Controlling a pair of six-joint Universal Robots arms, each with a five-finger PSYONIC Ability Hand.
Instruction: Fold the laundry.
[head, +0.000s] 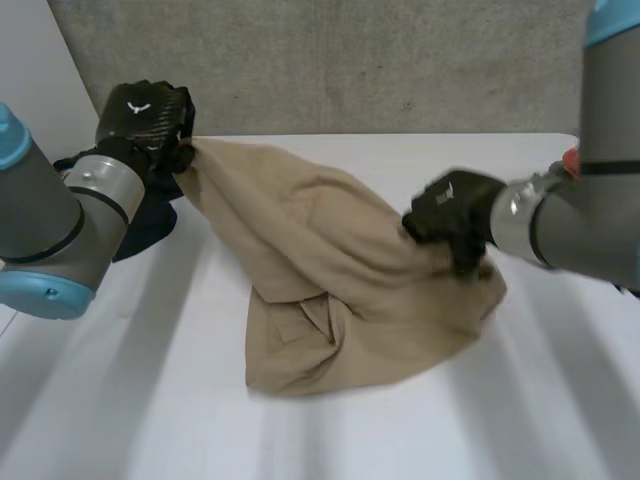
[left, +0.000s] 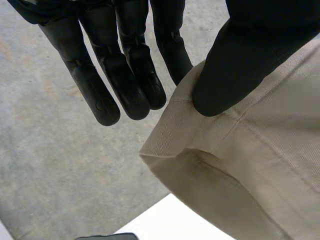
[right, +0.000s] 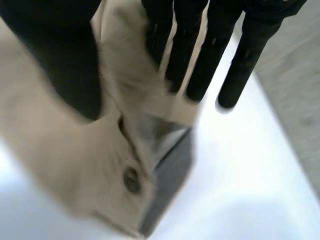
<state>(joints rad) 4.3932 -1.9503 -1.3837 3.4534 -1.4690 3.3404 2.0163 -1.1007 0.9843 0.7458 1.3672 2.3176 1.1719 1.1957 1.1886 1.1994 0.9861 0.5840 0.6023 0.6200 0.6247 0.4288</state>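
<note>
Tan twill is hanging from the left hand: the tan garment is being held up by one corner while its lower bulk is lying crumpled on the white table, about the middle. The left hand is gripping a hemmed corner at the far left, raised above the table. In its wrist view the thumb is pressing the hem against one finger behind it, while the other fingers are standing straight and clear of the cloth. The right hand is reaching for the opposite end, thumb and fingers still apart, just beside a button, so this is probably a waistband. Reaching for a second end like this is, I judge, meant to stretch that edge straight before laying it flat. Bare table is lying open at the near side and to the right. A dark blue cloth is sitting just beside the left wrist, so room is tighter there.
</note>
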